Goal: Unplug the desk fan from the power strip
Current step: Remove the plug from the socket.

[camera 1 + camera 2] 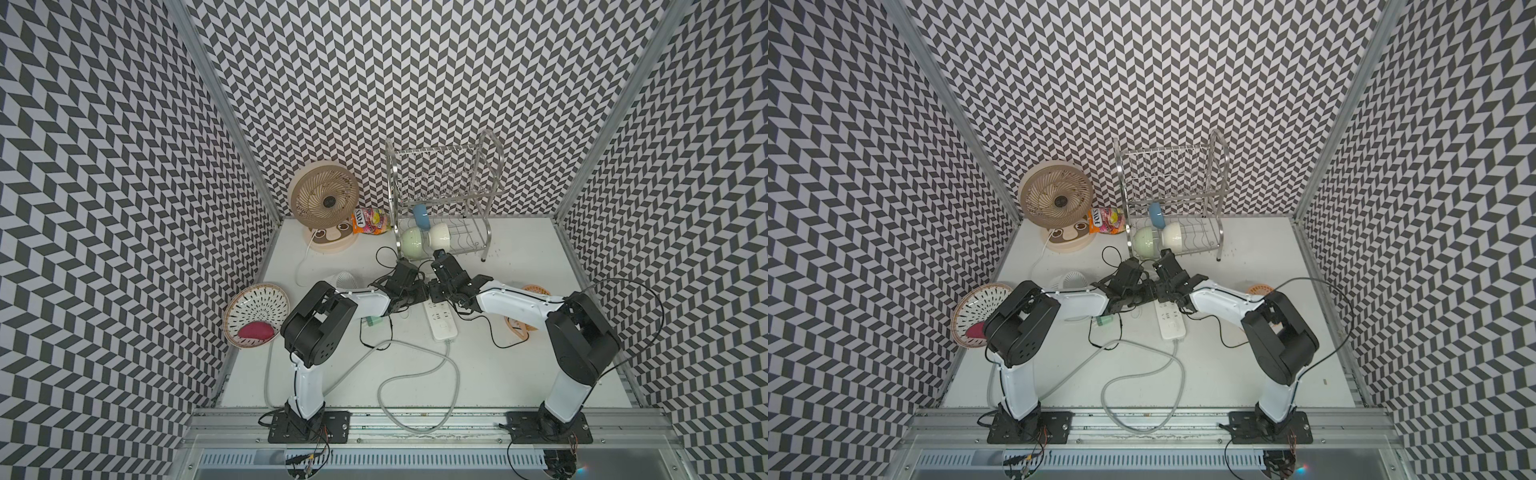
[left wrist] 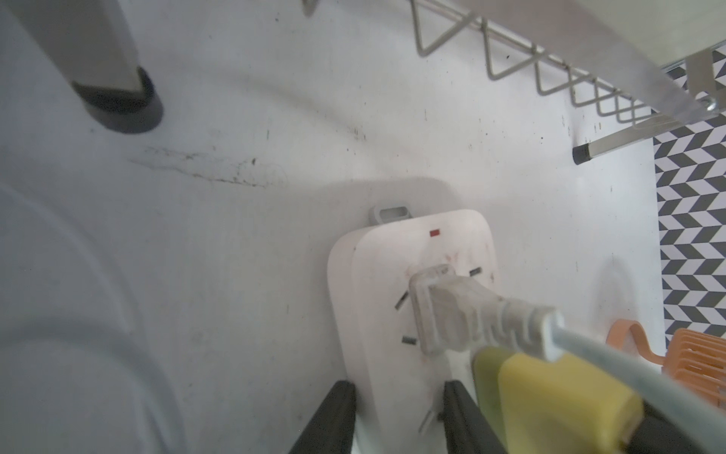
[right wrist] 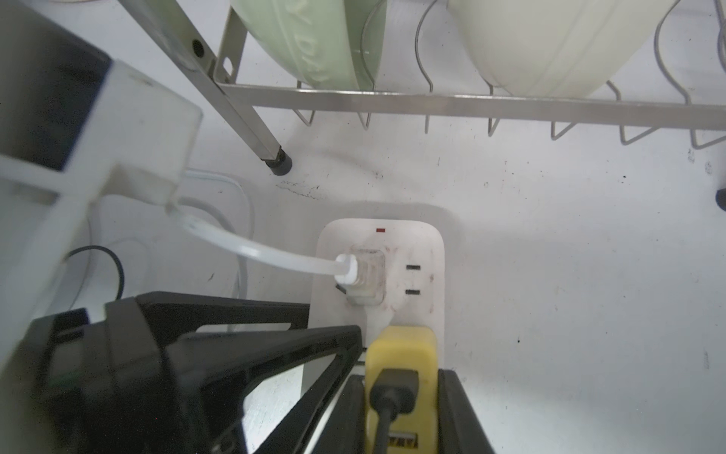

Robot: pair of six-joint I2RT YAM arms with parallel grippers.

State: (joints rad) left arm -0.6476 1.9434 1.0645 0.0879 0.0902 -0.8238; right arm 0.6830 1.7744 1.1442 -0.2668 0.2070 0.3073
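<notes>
**Both grippers at the power strip, before the dish rack**

The power strip [image 1: 442, 326] lies flat on the white table [image 1: 519, 353], on the robot's side of the dish rack [image 3: 432, 102]. One end lies close before the rack, and a red indicator [image 3: 380, 230] marks that end. A white flat plug [image 2: 451, 314] sits in the sockets nearest the rack, its white cord [image 3: 255, 251] leading off sideways. A yellow adapter [image 3: 400, 346] carrying a black cable [image 3: 383, 428] stands in the next sockets, further from the rack.

The left gripper [image 2: 398, 389] is narrowed onto the strip, one black finger at one long side, the other over the top face. The right gripper [image 3: 400, 377] is closed on the yellow adapter, its fingers pressed to the two flanks.

The desk fan [image 1: 324, 201] stands upright beside the rack, on the robot's left, with a snack packet [image 1: 372, 220] between them. The strip's grey cord [image 1: 415, 376] loops away from the rack.
</notes>
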